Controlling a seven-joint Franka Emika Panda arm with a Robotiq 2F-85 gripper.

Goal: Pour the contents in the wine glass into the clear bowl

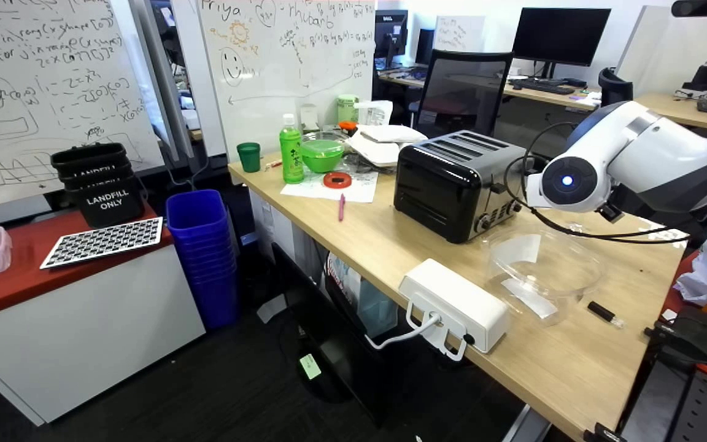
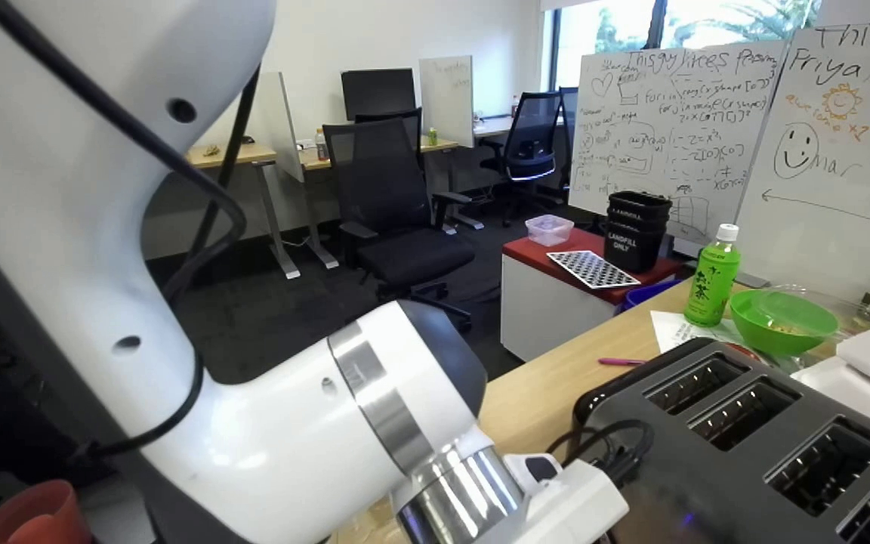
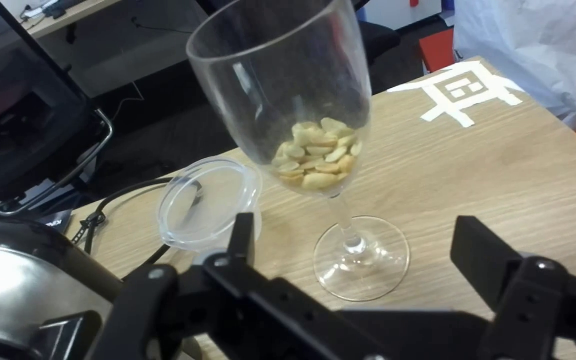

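Wrist view, far left: toaster [image 3: 23, 285]; in an exterior view I find the clear bowl [image 1: 574, 292] on the table [image 1: 580, 362] near it. My gripper [image 3: 361, 248] has its jaws wide apart; between them shows the wine glass [image 3: 278, 100], upright on the table, pale nuts [image 3: 318, 155] in its cup. To the right: white tape [image 3: 448, 106].

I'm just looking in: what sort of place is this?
Probably an office, perhaps a research lab: there is a whiteboard filled with handwritten code, a black mesh-backed chair, and a computer screen in the background.
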